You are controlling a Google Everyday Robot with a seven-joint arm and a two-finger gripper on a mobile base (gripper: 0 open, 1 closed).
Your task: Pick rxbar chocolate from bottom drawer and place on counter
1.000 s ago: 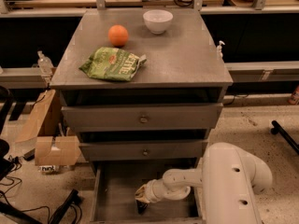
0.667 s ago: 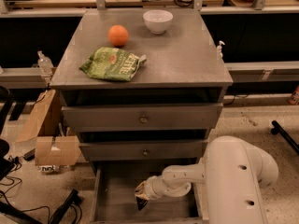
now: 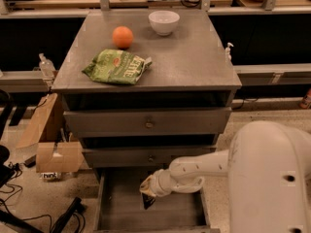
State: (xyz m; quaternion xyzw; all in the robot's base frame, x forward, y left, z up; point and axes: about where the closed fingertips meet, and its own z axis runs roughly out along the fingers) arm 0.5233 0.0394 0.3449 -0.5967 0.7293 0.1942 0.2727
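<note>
The bottom drawer of the grey cabinet is pulled open at the foot of the view. My gripper reaches into it from the right, over its left half. It is shut on the rxbar chocolate, a small black bar that hangs below the fingertips well above the drawer floor. The counter is the cabinet's flat grey top, well above the gripper. My white arm and base fill the lower right.
On the counter lie a green chip bag, an orange and a white bowl. The two upper drawers are closed. A cardboard box and cables sit on the floor at the left.
My gripper has risen well up from the bottom drawer's floor with the black bar in it. Nothing on the counter has moved.
</note>
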